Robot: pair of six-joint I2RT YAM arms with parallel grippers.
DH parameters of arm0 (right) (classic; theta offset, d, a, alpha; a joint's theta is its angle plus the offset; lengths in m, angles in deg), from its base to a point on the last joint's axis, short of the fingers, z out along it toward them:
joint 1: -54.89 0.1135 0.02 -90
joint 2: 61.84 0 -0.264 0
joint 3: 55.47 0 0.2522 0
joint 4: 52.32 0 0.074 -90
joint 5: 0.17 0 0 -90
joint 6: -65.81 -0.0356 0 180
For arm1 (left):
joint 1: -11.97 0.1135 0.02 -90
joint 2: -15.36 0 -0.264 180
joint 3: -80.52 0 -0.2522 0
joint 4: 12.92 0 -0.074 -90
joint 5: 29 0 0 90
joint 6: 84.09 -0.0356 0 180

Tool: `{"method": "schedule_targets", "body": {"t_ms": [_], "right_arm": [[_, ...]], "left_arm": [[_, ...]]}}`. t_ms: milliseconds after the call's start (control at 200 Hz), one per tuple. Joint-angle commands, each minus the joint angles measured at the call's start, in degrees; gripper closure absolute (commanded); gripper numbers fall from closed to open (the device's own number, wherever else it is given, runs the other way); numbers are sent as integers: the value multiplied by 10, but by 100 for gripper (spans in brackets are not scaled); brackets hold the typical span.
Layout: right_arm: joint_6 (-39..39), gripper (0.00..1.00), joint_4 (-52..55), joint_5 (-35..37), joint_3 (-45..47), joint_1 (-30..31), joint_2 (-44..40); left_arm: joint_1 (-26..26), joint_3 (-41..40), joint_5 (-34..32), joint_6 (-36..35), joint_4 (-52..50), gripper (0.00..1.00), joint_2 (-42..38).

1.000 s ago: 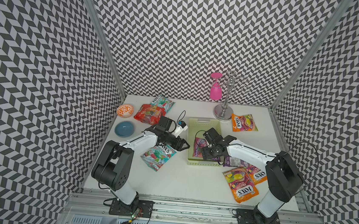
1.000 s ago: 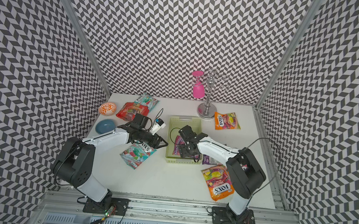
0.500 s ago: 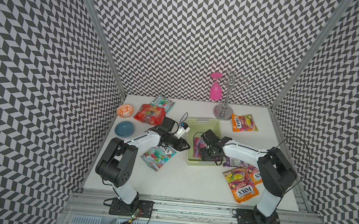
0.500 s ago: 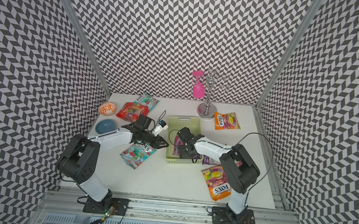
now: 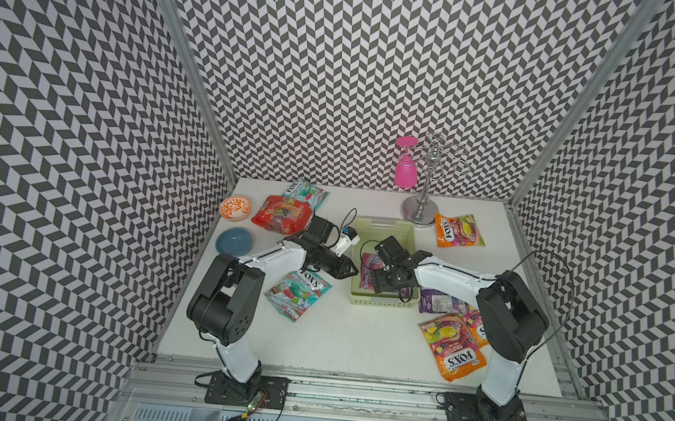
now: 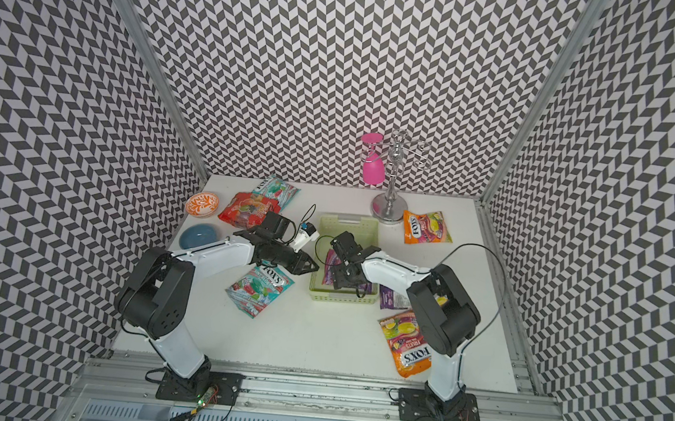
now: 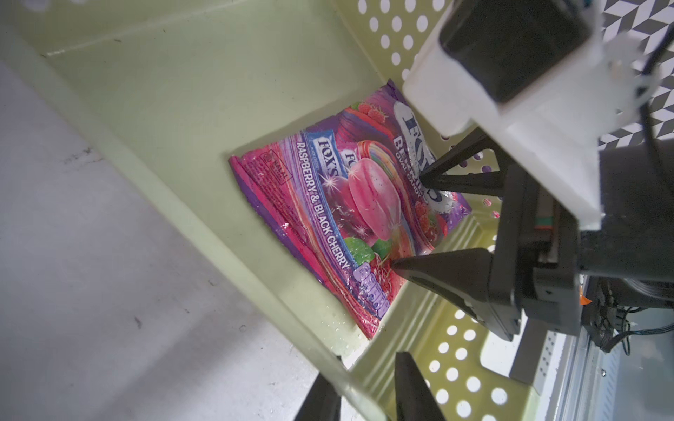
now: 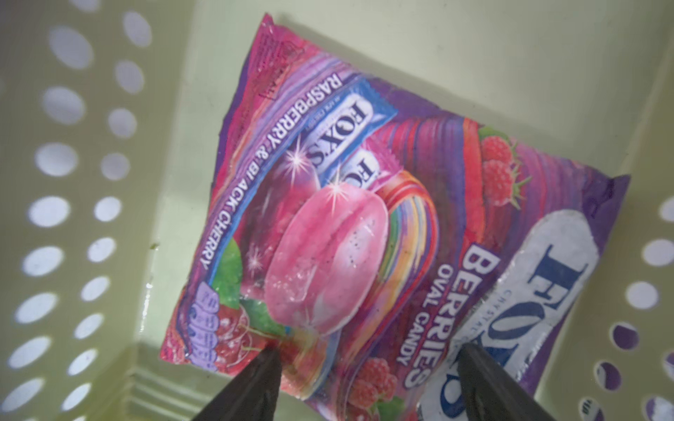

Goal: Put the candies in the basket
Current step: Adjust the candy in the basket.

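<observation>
purple foil is lying on the floor of the basket (image 7: 175,84), at the end nearer the robot. that berries bag (image 8: 328,237) is the only candy in there so far, and it is sitting slantwise with one corner against the perforated wall.

your right gripper (image 7: 408,222) is hanging spread wide over it, one tip above the white logo and one above the cherries, gripping nothing. whether the tips are touching the foil is not showing. it is reading as a drop, with the bag lying where it is landing.

your left gripper (image 7: 361,368) is straddling the basket's side wall, one finger outside above the table (image 5: 357,346) and one inside, with the rim running between them. they are standing narrow, but you cannot tell whether they are pinching the plastic. most likely it is there to keep the light tray from sliding.

the other candies are waiting outside on the table:
- a teal bag (image 5: 299,295) is lying just beside your left arm.
- a red bag (image 5: 281,215) and a second teal bag (image 5: 306,192) are lying at the back.
- an orange bag (image 5: 457,230) is lying near the rack (image 5: 419,214).
- a darker purple bag (image 5: 440,304) is lying just beside the basket.
- a large orange bag (image 5: 451,346) is lying by your right arm.
</observation>
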Motion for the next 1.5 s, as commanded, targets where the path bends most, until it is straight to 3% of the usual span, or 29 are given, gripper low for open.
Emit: {"method": "schedule_targets", "body": {"t_ms": [0,300,411,601,766,856,1006,1131,1332,1497], "right_arm": [[6,20,-47,-5,-23,-8,13],[-9,21,-83,1,-65,-27,41],[-4,21,-37,-6,-105,-27,49],[30,20,61,-51,-92,-22,-20],[47,18,86,-52,-19,-20,-87],[96,15,66,-59,20,-13,-102],[182,9,35,16,54,-11,-126],[241,7,-2,7,74,-11,-146],[293,7,12,49,76,3,-119],[339,6,4,43,96,34,-109]], "left_arm": [[-11,0,-13,-29,-18,78,20],[-12,-6,-9,-23,-16,78,16],[-11,-4,-14,-15,-14,77,14],[-12,-5,-27,13,-13,72,0],[-17,-5,-39,53,-12,76,-35],[-28,-13,-36,61,-6,77,-52],[-35,-17,-32,62,-7,76,-55],[-35,-22,-35,60,-7,76,-57],[-31,-29,-38,60,-4,77,-50],[-30,-30,-35,59,-2,78,-46]]}}
